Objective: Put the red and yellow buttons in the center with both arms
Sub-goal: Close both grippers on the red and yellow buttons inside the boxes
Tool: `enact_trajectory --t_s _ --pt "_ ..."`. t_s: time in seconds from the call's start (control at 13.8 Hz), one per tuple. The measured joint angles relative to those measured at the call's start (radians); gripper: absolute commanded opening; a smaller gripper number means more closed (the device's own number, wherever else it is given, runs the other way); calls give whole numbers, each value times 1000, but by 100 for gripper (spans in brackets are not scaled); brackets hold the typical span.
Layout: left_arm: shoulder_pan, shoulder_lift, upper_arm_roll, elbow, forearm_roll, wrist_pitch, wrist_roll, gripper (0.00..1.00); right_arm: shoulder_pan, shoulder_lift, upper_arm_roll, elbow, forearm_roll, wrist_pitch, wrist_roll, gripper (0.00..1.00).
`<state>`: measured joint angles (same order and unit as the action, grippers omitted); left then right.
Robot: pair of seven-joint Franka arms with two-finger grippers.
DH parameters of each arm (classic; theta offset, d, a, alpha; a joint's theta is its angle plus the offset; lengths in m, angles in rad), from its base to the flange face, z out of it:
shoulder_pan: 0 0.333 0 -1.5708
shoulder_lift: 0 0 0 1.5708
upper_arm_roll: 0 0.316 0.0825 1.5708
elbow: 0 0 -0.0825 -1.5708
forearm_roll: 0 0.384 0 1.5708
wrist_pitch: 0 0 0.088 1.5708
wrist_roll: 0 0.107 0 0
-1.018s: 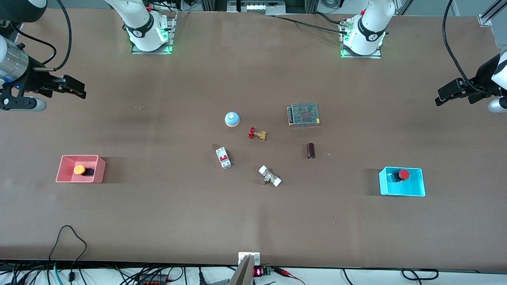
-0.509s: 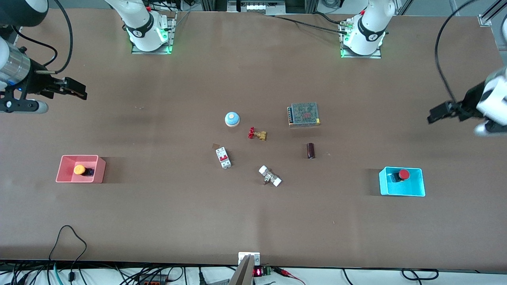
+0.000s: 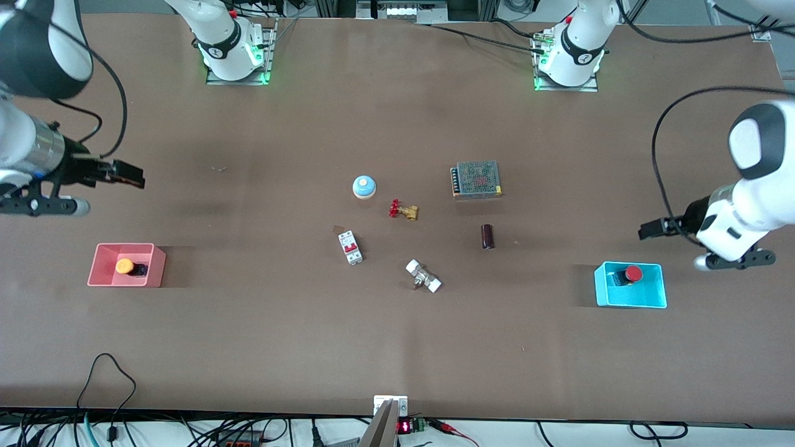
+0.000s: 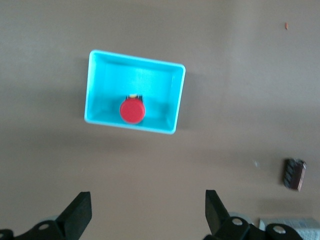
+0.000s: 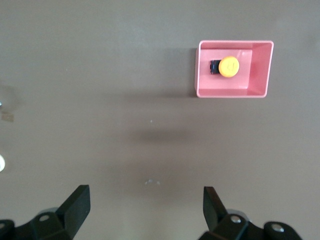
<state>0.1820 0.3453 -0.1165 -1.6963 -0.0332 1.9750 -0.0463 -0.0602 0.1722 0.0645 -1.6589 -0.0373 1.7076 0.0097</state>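
Both hands wide: left hand (image 4: 145,217) near red button (image 4: 132,110) (yellow button (image 5: 229,66) seemingly farther).

Yellow button (image 5: 229,66) lies in pink tray (image 5: 234,93); right gripper (image 5: 145,206) fingers (image 5: 78,201) spread

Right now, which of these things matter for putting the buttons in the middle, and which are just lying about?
Part of the job:
red button in the cyan tray
yellow button in the pink tray
left gripper, right gripper, jaws open

Lying about:
blue-and-white button
brass valve
circuit breaker
power supply
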Motion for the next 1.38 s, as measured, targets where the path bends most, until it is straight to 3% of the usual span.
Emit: enact_trajectory --t_s 0.29,0.44,1.09,1.38 --pt "34 122 7 1 73 198 0 100 -69 101 -4 -5 -8 120 -71 100" --pt "53 164 8 2 75 258 7 100 -93 151 -5 -6 -57 197 -82 100" --pt "25 239 -3 4 75 317 10 100 -112 312 -17 -8 -186 558 -119 100" --pt "11 260 -3 4 75 319 16 100 -152 385 -43 -10 -189 688 -195 100"
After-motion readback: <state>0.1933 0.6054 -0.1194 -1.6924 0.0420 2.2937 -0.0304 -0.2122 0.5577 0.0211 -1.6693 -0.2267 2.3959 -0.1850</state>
